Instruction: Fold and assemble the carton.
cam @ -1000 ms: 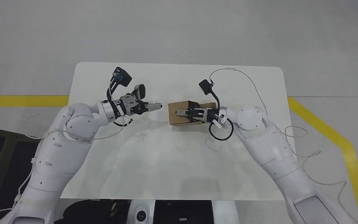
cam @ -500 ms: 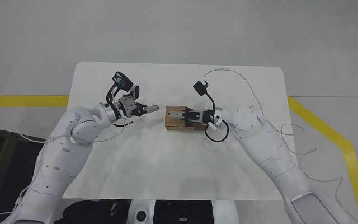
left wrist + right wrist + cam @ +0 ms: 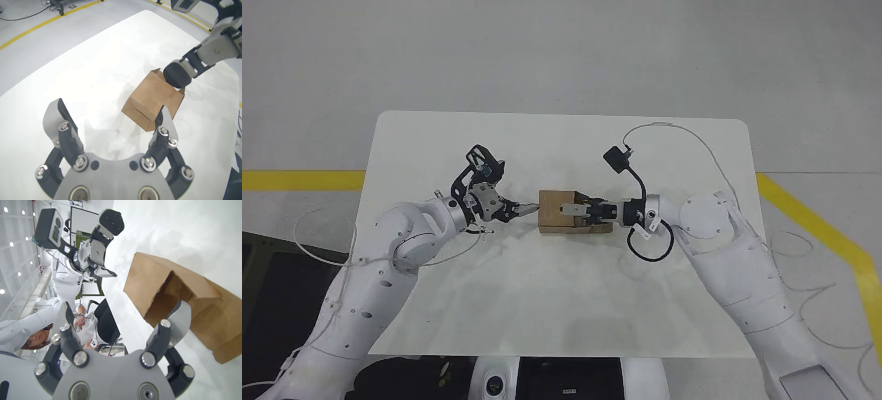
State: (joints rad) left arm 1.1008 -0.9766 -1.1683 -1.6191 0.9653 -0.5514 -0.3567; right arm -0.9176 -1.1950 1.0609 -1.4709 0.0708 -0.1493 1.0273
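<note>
- Left pincer (image 3: 111, 106): jaws wide, empty; just beside the closed end of the carton (image 3: 155, 98).
- Right pincer (image 3: 122, 303): jaws wide; one finger inside the carton's open end, the other outside it.
- Carton: brown, on its side, mid-surface (image 3: 542, 300), between both pincers; one end tucked closed, the other open.
</note>
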